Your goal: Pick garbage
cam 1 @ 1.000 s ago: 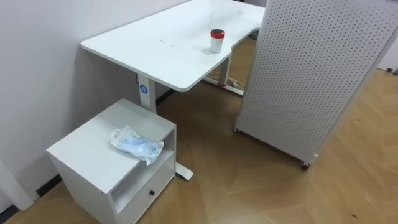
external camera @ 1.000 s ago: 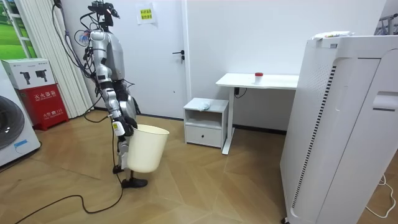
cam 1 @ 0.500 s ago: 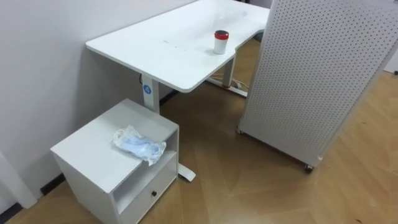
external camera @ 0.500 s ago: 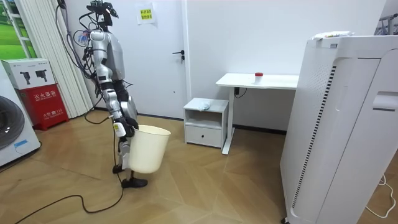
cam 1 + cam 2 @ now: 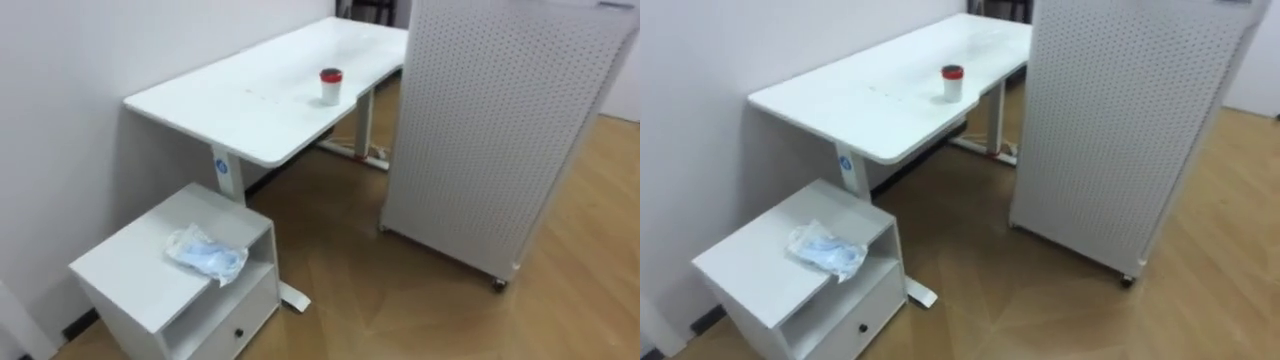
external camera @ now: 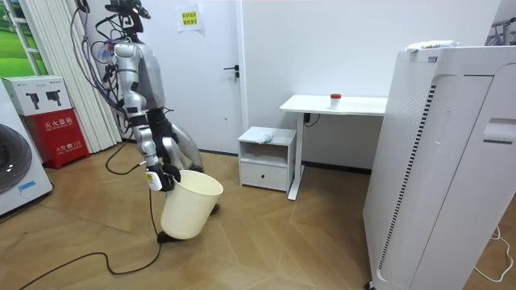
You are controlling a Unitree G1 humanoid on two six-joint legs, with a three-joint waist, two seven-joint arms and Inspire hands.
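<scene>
The robot carries a tilted cream bin (image 6: 190, 214), the fingers of its right hand (image 6: 160, 178) curled round the rim, while the crumpled plastic bag (image 5: 205, 255) lies well apart from those fingers, toward the room view's right, atop a low white cabinet (image 5: 128, 272) beside a desk (image 5: 250, 100) bearing a red-lidded cup (image 5: 330, 85).

— Head pair: looking from where?
— From high up and fairly near, angled down onto desk (image 5: 260, 95), cabinet (image 5: 130, 270) at lower left of frame, perforated panel (image 5: 490, 130) at right. Near-identical between eyes, merely shifted leftward in the right one.
— And the room view?
— From well off, roughly level, facing the back wall; bin (image 6: 189, 209) at lower left. Shares desk, cup (image 5: 331, 85) and cabinet, mid-frame.
</scene>
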